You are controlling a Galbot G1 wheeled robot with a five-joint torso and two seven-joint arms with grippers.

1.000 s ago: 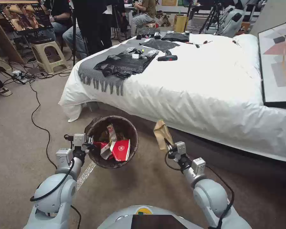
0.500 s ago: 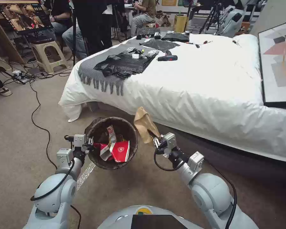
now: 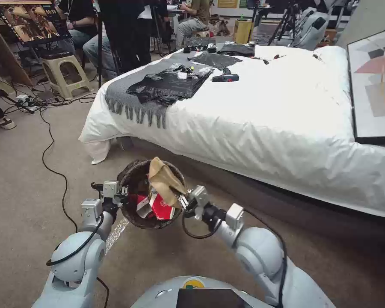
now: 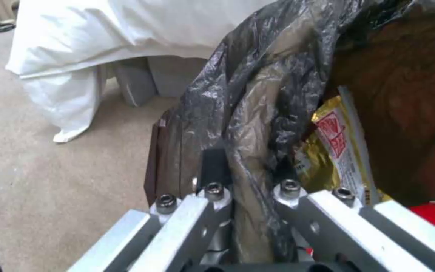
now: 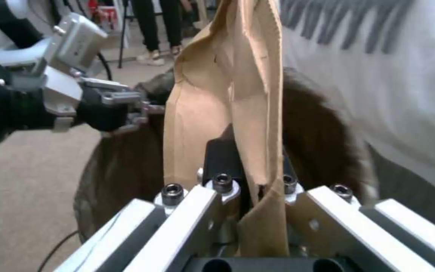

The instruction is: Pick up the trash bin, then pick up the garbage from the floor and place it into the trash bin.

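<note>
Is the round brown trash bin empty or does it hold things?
It holds things: inside the dark-lined round brown trash bin lie a red paper cup and a yellow snack wrapper.

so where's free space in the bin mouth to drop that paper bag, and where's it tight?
Trash bin mouth: dark bare patch at the far-left side, by the rim the left gripper pinches. Crowded near side: red cup and wrappers. The brown paper bag, held by the right gripper, hangs over the right half. Carpet left of the bin is bare.
</note>
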